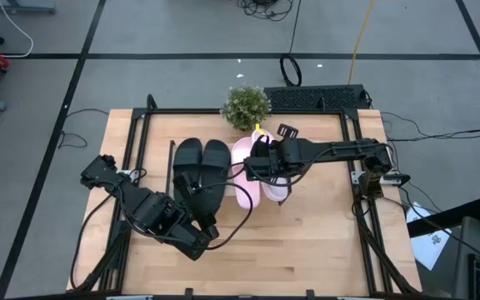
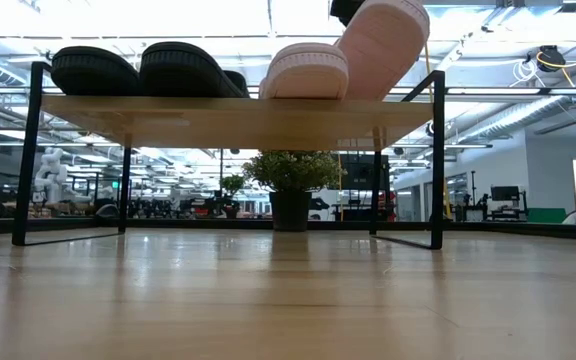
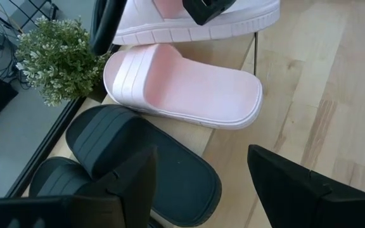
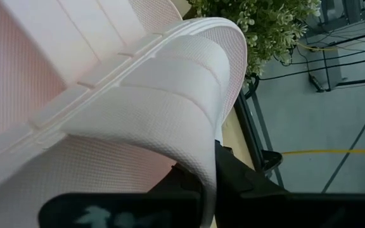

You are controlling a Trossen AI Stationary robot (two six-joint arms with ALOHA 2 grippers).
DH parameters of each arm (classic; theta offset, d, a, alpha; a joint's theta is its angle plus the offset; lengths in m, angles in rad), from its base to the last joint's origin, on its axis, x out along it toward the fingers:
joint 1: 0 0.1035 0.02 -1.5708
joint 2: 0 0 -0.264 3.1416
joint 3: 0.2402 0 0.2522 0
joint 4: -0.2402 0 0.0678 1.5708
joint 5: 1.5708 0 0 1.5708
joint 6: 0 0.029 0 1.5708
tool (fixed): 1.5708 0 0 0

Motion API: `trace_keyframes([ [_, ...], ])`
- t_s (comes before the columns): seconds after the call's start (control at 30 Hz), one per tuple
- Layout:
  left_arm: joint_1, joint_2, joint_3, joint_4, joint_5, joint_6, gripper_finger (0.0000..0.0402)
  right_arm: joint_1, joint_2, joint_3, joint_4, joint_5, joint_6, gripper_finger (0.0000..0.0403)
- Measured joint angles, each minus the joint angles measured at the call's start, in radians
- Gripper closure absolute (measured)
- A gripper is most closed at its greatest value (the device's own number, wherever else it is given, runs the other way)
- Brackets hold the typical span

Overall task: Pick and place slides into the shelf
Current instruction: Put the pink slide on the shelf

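Observation:
The shelf [image 2: 238, 120] carries two black slides [image 1: 188, 167] [image 1: 216, 165] side by side, soles down on its board. A pink slide [image 1: 247, 182] lies flat beside them; it also shows in the left wrist view [image 3: 182, 88]. My right gripper [image 1: 265, 160] is shut on the second pink slide [image 2: 383, 45], which is tilted over the shelf's right end. My left gripper [image 1: 208, 237] is open and empty over the table, near of the shelf; in its wrist view [image 3: 201, 190] its fingers frame the black slides [image 3: 144, 164]. My right gripper holds the second pink slide by the edge of its wide strap [image 4: 189, 126], one dark finger [image 4: 233, 177] beside that edge. It comes from above. The slide sits tilted, one end raised [image 2: 398, 15]; I cannot tell whether its lower end touches the board.
A small potted plant [image 1: 246, 106] stands just beyond the shelf's far edge, near the pink slides. Black metal frame rails [image 1: 136, 150] run along the tabletop's sides. Bare wooden tabletop [image 1: 307, 242] lies near of the shelf.

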Motion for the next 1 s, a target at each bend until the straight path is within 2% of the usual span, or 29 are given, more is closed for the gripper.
trace_keyframes([
  [0.67,0.000,0.000,0.000,0.003,-0.007,0.026,0.0158,0.000,-0.028,-0.001,0.001,-0.005,0.014,0.0403],
  [1.0,0.000,0.000,0.000,0.003,-0.007,0.034,0.0158,-0.023,-0.028,-0.089,0.002,-0.031,0.030,0.0403],
])
